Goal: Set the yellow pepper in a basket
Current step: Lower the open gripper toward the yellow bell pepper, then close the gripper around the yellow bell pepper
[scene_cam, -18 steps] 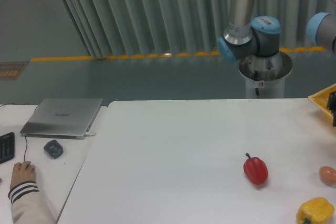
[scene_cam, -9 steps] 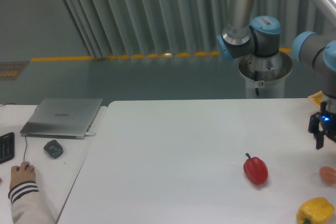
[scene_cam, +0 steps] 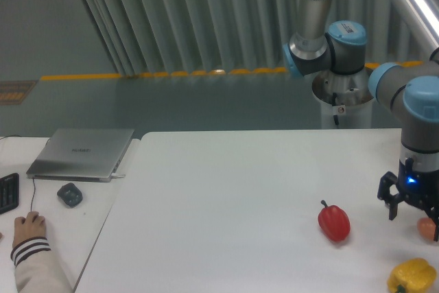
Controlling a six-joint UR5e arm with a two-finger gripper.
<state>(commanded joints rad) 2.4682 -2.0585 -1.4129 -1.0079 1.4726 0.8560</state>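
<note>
The yellow pepper [scene_cam: 412, 276] lies on the white table at the bottom right corner, partly cut off by the frame edge. My gripper [scene_cam: 412, 212] hangs above and slightly behind it, fingers pointing down and open, with nothing between them. It stands right of the red pepper and in front of the orange-pink egg-like object, well above the yellow pepper. The basket is out of view; the arm covers the right edge where it stood.
A red pepper [scene_cam: 334, 222] lies left of the gripper. A small orange-pink egg-like object [scene_cam: 429, 228] shows partly behind the right finger. On the left desk are a laptop [scene_cam: 82, 154], a mouse [scene_cam: 69, 194] and a person's hand [scene_cam: 29, 227].
The arm has swung in from the right edge, moving left and down; the gripper now hangs lower, near the egg-like object. The basket corner seen earlier is now covered by the arm.
</note>
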